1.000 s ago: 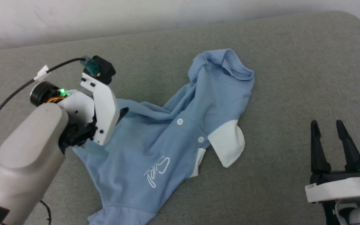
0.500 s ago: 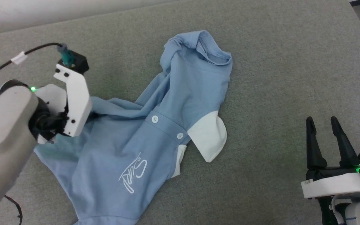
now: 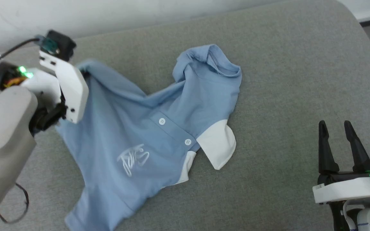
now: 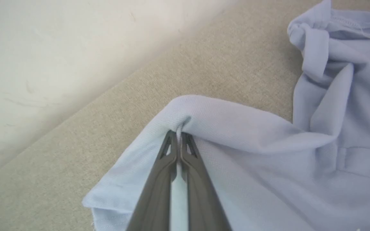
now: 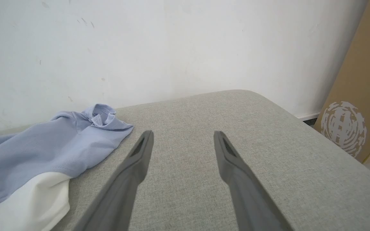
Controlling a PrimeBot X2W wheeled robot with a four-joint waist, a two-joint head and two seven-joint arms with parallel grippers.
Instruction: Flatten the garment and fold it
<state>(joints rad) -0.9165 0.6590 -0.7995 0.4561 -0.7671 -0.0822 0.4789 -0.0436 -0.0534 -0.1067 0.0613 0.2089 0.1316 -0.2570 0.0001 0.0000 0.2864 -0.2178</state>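
The garment (image 3: 146,128), a light blue polo shirt with a blue collar (image 3: 218,146) and white buttons, lies crumpled across the grey cushion. My left gripper (image 4: 179,136) is shut on a fold of its blue fabric (image 4: 236,118) and holds that part lifted at the far left of the head view; the arm's white wrist (image 3: 66,86) hides the fingertips there. My right gripper (image 3: 336,128) stands open at the lower right, well clear of the garment (image 5: 53,144), with nothing between its fingers (image 5: 143,150).
The grey cushioned surface (image 3: 284,80) ends at a white wall (image 5: 172,48) behind. Its rounded corner is at the far right, with a brown cardboard box (image 5: 358,106) beyond it. Bare cushion lies between the shirt and my right gripper.
My left gripper has shut on the shirt's fabric and lifted it up and back, stretching the left part. The head camera has shifted. My right gripper stays open.
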